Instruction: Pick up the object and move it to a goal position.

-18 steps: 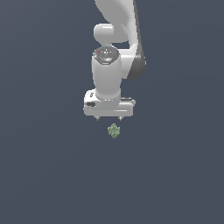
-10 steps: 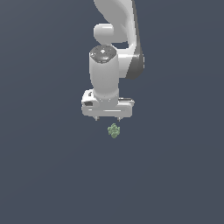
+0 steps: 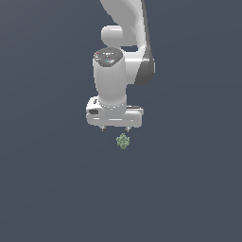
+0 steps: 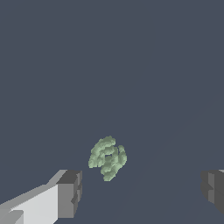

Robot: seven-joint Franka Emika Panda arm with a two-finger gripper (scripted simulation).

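Observation:
The object (image 3: pixel 123 141) is a tiny pale-green knobbly clump lying on the dark grey floor. In the exterior view it sits just below my white gripper (image 3: pixel 115 129) and slightly toward the exterior view's right. My gripper hangs above it, open and empty, with its short fingertips pointing down. In the wrist view the object (image 4: pixel 107 157) lies between and beyond the two grey fingertips (image 4: pixel 70 192), which stand wide apart; the gripper (image 4: pixel 142 190) touches nothing.
The white arm (image 3: pixel 124 47) rises behind the gripper to the top of the exterior view. Plain dark grey floor (image 3: pixel 47 189) surrounds the clump on all sides. No other object shows.
The arm has shifted slightly up and toward the exterior view's left. The object has not moved, and the fingers stay open.

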